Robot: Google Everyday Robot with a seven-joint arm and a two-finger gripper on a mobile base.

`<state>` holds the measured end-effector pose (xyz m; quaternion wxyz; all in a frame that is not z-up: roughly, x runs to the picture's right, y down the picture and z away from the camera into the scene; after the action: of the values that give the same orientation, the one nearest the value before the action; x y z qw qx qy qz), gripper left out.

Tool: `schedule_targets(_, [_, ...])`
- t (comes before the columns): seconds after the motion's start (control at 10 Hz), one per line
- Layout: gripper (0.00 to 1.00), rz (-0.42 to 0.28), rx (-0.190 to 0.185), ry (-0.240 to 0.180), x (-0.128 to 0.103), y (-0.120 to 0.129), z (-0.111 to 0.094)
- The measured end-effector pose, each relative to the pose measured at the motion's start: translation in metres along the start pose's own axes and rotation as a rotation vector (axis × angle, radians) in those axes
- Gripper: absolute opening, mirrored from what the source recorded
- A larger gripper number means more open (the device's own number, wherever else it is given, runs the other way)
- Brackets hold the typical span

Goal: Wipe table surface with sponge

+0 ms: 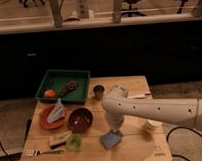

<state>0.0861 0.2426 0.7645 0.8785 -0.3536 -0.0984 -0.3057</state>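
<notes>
Tool down on sponge (grip unclear), arm bent abv table surface

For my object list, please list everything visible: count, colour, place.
table surface: 1, light wood, centre
tray: 1, green, back left
fruit: 1, orange, in tray
dark item: 1, brown, in tray
small cup: 1, dark, by tray
plate: 1, orange, left
cloth: 1, pale blue, on plate
bowl: 1, dark, beside plate
block: 1, tan, front left
low cup: 1, green, beside block
sponge: 1, blue-grey, front centre
white cup: 1, white, right
arm: 1, white, right
gripper: 1, white, over sponge
</notes>
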Motion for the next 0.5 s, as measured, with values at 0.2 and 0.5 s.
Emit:
schedule_targets(0.2, [0.00,0.082,-0.037,0.082,0.041,0.003,0.001])
schedule_targets(0.5, [0.00,0.120,-0.042,0.099,0.065,-0.021,0.008])
